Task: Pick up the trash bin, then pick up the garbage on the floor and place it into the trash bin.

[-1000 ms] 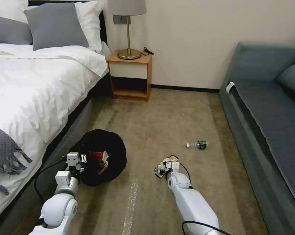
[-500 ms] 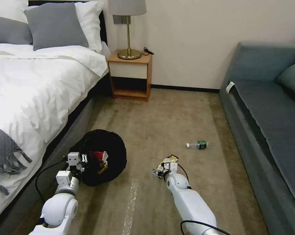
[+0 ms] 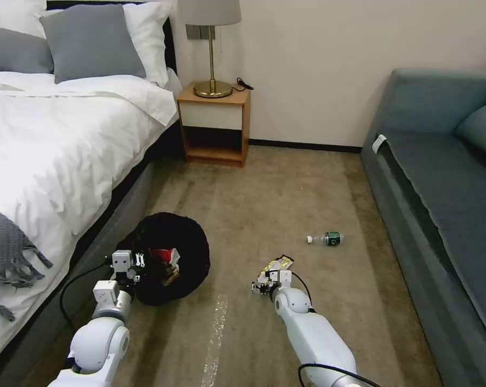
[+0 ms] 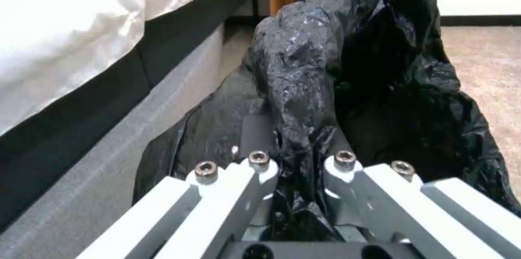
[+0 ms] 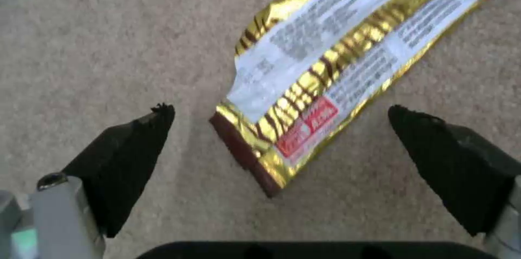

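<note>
You are in the garbage-collecting step, with the trash bin (image 3: 165, 258) already in hand. The left gripper (image 4: 296, 161) has its jaws clamped on the black bag (image 4: 336, 88) at the bin's near rim, beside the bed (image 3: 49, 150); a red-and-white packet (image 3: 165, 258) already lies inside. The right gripper (image 5: 279, 141) hangs low over the floor (image 3: 286, 199) with its jaws spread wide, one on each side of the near end of the yellow snack wrapper (image 5: 336, 59), which lies flat on the carpet. To my eye, your next move calls for lowering until the tips reach the carpet, then closing on the wrapper's thin edge; being flat, it may slip. The bottle (image 3: 326, 238) waits farther off, towards the sofa (image 3: 442, 177).
</note>
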You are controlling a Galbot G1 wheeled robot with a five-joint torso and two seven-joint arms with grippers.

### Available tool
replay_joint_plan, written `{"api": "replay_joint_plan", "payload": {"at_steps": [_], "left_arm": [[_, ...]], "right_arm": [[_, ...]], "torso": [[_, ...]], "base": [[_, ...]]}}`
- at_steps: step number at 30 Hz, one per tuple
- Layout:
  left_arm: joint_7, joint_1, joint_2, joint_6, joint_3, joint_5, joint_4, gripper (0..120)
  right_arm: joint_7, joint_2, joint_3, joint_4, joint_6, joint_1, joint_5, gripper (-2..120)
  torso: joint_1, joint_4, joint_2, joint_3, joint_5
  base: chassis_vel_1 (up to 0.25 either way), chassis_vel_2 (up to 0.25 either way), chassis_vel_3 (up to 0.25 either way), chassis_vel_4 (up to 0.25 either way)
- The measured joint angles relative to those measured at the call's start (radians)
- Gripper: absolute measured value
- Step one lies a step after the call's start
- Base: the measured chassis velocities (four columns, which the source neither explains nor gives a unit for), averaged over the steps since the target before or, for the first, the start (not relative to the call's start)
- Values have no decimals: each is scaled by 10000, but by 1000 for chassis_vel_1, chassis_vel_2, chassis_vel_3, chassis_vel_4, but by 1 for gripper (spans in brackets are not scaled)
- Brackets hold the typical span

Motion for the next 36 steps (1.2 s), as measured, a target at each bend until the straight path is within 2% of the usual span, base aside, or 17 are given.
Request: {"api": "replay_joint_plan", "payload": {"at_steps": [12, 36], "left_arm": [[16, 2, -6, -78, 20, -57, 48, 4], [94, 107, -76, -201, 52, -12, 1, 4]], "right_arm": [[-360, 71, 33, -116, 232, 58, -421, 96], [-203, 203, 191, -780, 310, 592, -497, 98]], "torso": [[0, 0, 0, 0, 0], [0, 0, 0, 0, 0]], "base": [[0, 0, 0, 0], [0, 0, 0, 0]]}}
